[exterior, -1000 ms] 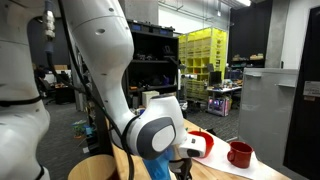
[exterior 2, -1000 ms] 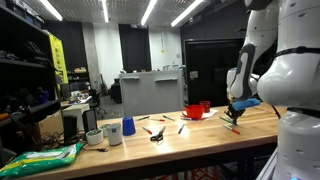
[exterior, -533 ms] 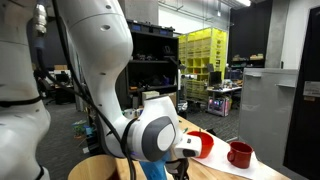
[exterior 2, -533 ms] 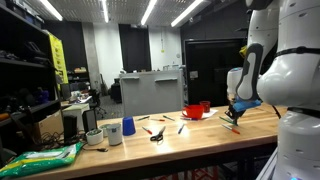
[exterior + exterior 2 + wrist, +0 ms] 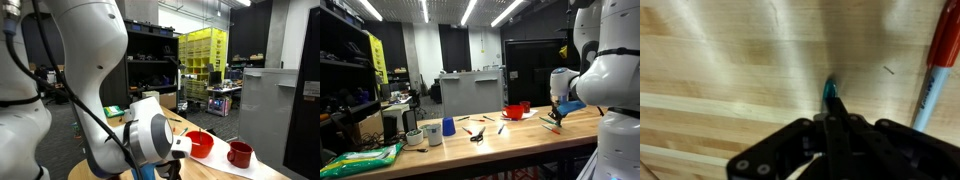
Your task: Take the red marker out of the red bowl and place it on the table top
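On the table top (image 5: 720,60), right of my closed gripper (image 5: 830,100) (its hold unclear), the red marker (image 5: 930,80) lies nearly upright in wrist view.

Black fingers (image 5: 837,132), teal tip (image 5: 830,92) at their ends; counter (image 5: 730,60) pale, streaked wood grain; red marker (image 5: 940,50) to their right.

The pale wooden table top (image 5: 520,135) carried a red bowl (image 5: 200,146), a red mug (image 5: 239,154), a blue cup (image 5: 447,127) and scissors (image 5: 477,136); a red marker (image 5: 936,65) lay flat on it.
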You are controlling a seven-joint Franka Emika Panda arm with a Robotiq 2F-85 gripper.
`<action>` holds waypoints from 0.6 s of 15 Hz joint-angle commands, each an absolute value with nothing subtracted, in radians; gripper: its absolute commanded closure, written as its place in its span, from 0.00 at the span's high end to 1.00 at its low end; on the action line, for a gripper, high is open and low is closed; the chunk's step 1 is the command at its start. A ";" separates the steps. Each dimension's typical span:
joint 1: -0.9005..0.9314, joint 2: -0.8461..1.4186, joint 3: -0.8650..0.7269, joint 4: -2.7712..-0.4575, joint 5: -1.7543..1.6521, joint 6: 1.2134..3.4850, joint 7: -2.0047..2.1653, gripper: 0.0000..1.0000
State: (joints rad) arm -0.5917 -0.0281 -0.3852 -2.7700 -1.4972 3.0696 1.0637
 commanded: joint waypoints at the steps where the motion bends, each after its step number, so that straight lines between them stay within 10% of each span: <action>1: -0.611 -0.146 -0.402 -2.798 -1.754 3.066 1.268 0.00; 9: -0.638 -0.106 -0.399 -2.772 -2.102 3.281 1.545 0.00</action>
